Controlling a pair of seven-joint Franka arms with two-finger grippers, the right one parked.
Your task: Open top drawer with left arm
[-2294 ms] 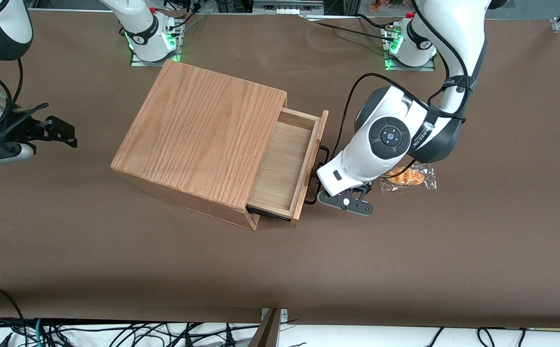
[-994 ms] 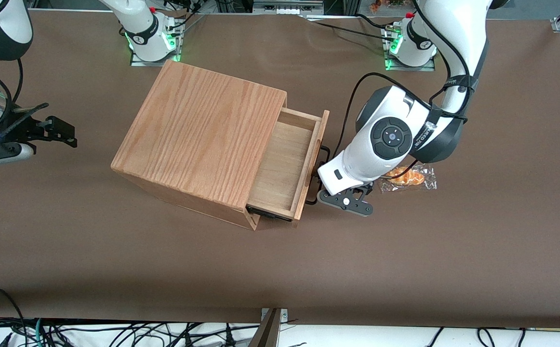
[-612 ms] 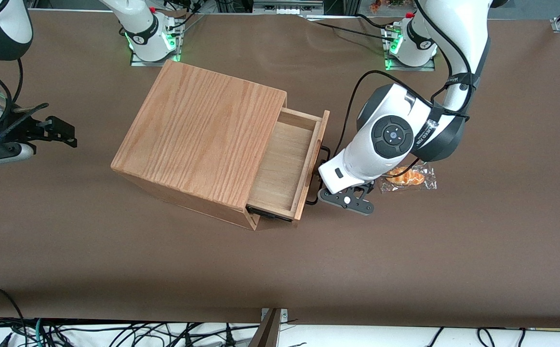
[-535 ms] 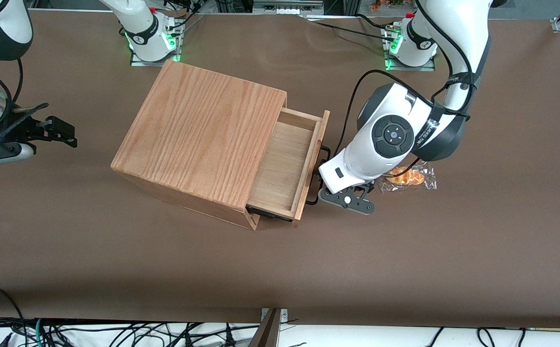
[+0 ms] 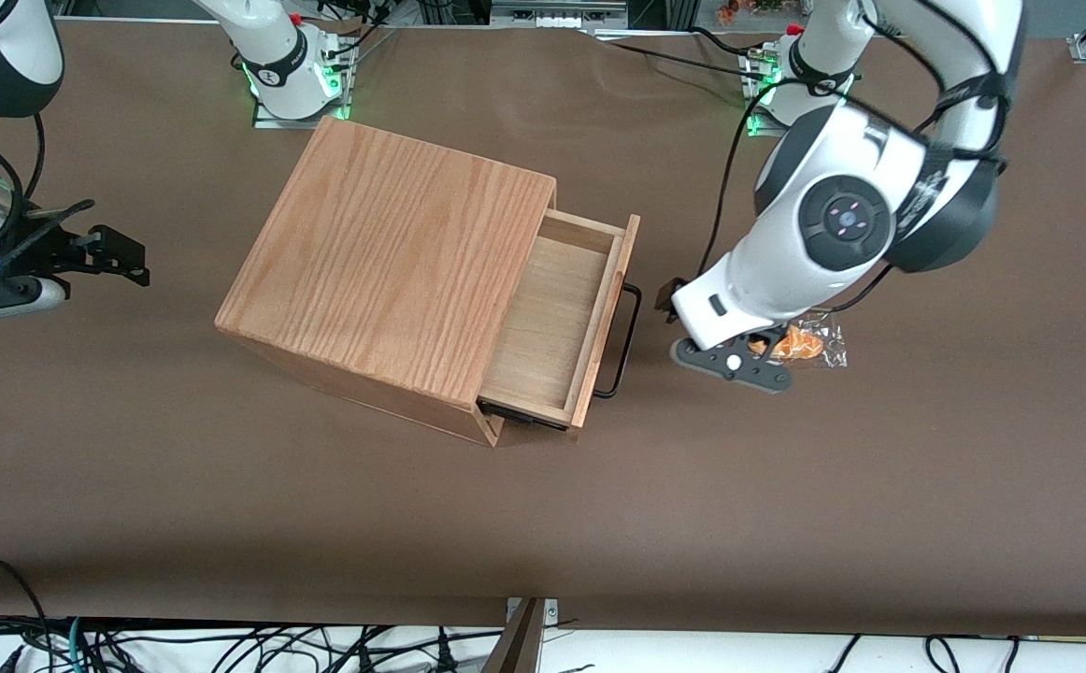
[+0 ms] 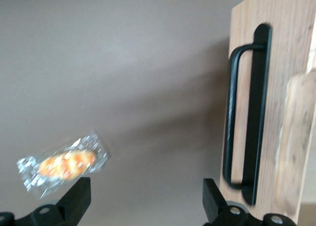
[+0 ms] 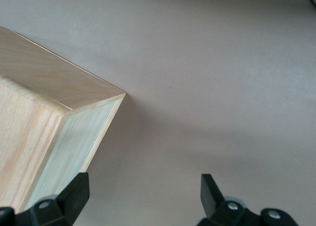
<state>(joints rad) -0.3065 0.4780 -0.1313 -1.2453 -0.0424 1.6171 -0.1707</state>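
The top drawer (image 5: 552,313) stands pulled out of the oak-grain cabinet (image 5: 393,266), its pale inside bare. Its black wire bar handle (image 5: 625,341) runs along the drawer front (image 5: 605,318). My left arm (image 5: 833,224) hovers in front of the drawer, toward the working arm's end of the table. Its gripper (image 5: 676,313) is a short gap away from the handle and touches nothing. In the left wrist view the gripper (image 6: 146,206) is open with only brown table between its fingers (image 6: 74,201), and the handle (image 6: 247,112) stands apart from them on the drawer front (image 6: 291,48).
A clear packet with a croissant (image 5: 800,344) lies on the table under the left arm's wrist and shows as a packet (image 6: 61,164) in the left wrist view. Both arm bases (image 5: 295,65) stand at the table edge farthest from the front camera. A cabinet corner (image 7: 59,88) shows at the left of the right wrist view.
The gripper has left the handle and drawn back toward the working arm's end of the table, the arm rising. The drawer has stayed pulled out as before.
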